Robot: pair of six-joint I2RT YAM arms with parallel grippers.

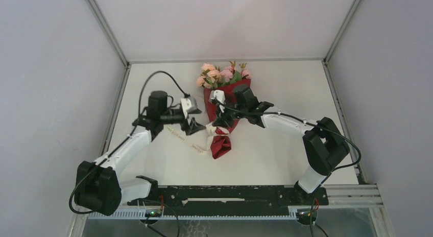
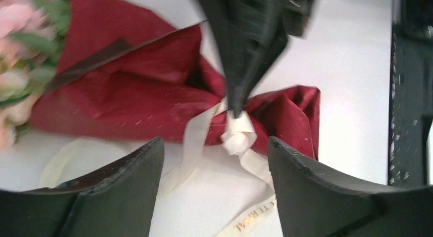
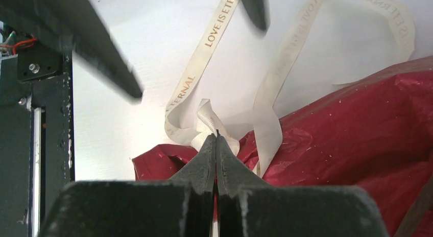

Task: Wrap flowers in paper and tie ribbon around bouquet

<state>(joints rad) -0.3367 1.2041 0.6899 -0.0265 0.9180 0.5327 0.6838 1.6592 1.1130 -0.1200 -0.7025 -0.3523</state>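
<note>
The bouquet lies on the white table, pink flowers (image 1: 222,73) at the far end and the red paper (image 1: 220,145) cone tapering toward me. The cream ribbon (image 1: 196,143) circles the cone's narrow neck and trails left in loops. My right gripper (image 1: 218,122) is shut, its tips (image 3: 216,137) pinching the ribbon (image 3: 207,119) at the knot on the paper (image 3: 357,129). My left gripper (image 2: 214,142) stands open just short of that knot (image 2: 237,135), nothing between its fingers. The right gripper's fingers (image 2: 240,68) come down onto the knot over the paper (image 2: 133,78).
A black rail (image 1: 230,193) runs along the table's near edge, with an arm base at each end of it. Grey enclosure walls stand on three sides. A ribbon tail printed with gold letters (image 3: 209,38) lies on the bare table (image 1: 286,155) left of the cone.
</note>
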